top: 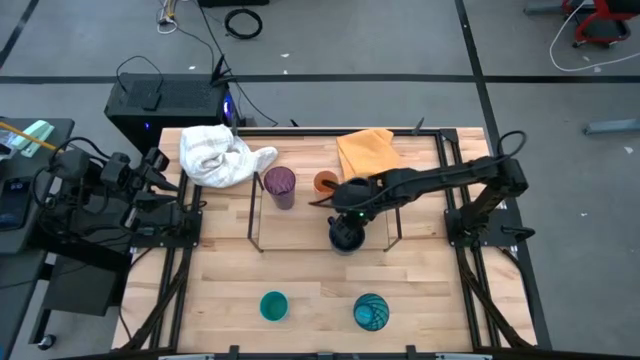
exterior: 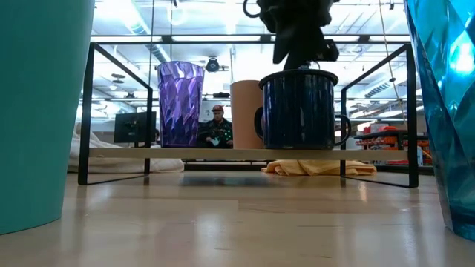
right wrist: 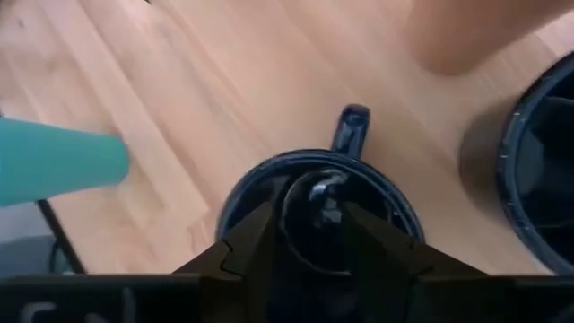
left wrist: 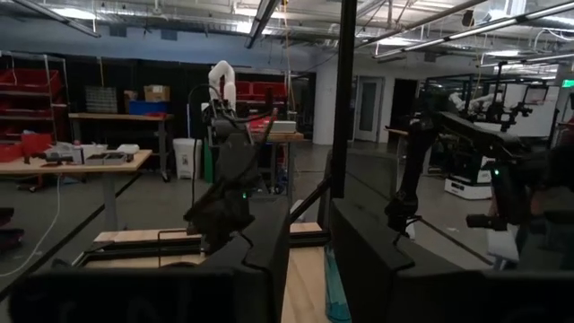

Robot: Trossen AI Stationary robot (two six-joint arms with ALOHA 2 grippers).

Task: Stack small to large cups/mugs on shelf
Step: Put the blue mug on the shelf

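The black wire shelf [top: 254, 215] stands mid-table. On it are the purple tumbler [top: 279, 186], the orange cup [top: 324, 183] and a navy mug [top: 345, 238], which rests on its base on the shelf board [exterior: 299, 111]. A second navy mug [right wrist: 538, 179] shows beside it, hidden under the arm in the high view. My right gripper [right wrist: 309, 215] is open, pointing down over the first mug's mouth. The small teal cup [top: 273, 306] and the patterned teal-blue cup [top: 371, 312] stand near the front edge. My left gripper [left wrist: 309, 269] waits open at the table's left edge [top: 160, 172]. My right gripper's fingers [right wrist: 260, 238] stand over the navy mug's mouth [right wrist: 318, 193] from above, pointing down. The mug's handle [right wrist: 352, 126] points away from them. Whether the fingers touch the rim, I cannot tell.
A white cloth [top: 215, 155] and an orange cloth [top: 367, 152] lie behind the shelf at the far edge. The shelf's upright end frames [exterior: 89, 111] flank the cups. Bare wood lies between the shelf and the two teal cups.
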